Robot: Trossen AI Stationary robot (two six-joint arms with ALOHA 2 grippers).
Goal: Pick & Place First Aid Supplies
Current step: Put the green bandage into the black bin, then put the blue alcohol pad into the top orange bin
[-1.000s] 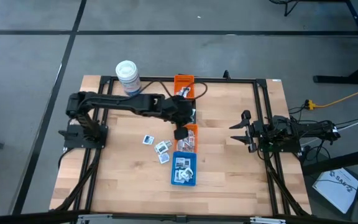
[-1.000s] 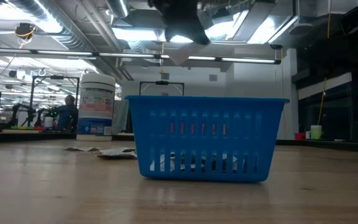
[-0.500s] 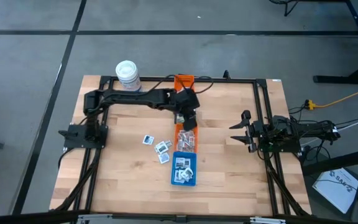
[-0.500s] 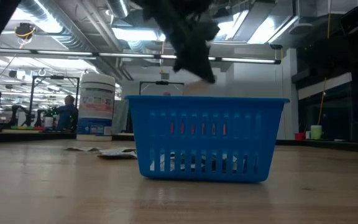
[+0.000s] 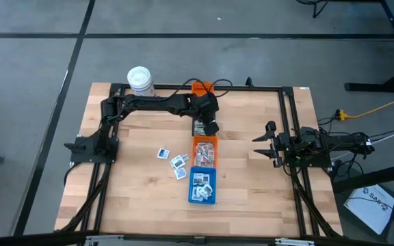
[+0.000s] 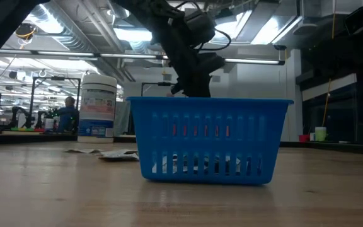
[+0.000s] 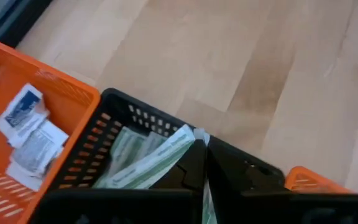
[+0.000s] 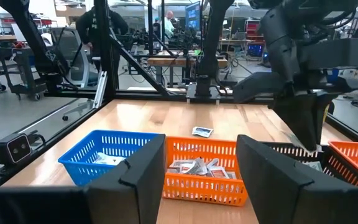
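**Strip poised over the black bin**

The left gripper (image 5: 209,127) sits just above centre of the high view, over the black bin (image 7: 135,118) that lies between two orange bins. Its fingers are pinched nearly together on a pale green strip (image 7: 157,157), which in the left wrist view hangs just inside the black bin's rim, above other green strips already lying there. The release looks imminent.

To do it well, the strip should be let go only once its whole length is inside the rim, because one end juts toward the bin's edge and could catch on the wall or tip out onto the table. A straight lift afterwards would avoid dragging the bin.

The near orange bin (image 5: 206,152) holds white packets, and the blue bin (image 5: 202,186) below it holds more. A few loose packets (image 5: 172,161) wait on the table (image 5: 252,184), left of centre.

The right gripper (image 5: 264,145) rests at centre right, jaws apart and holding nothing.
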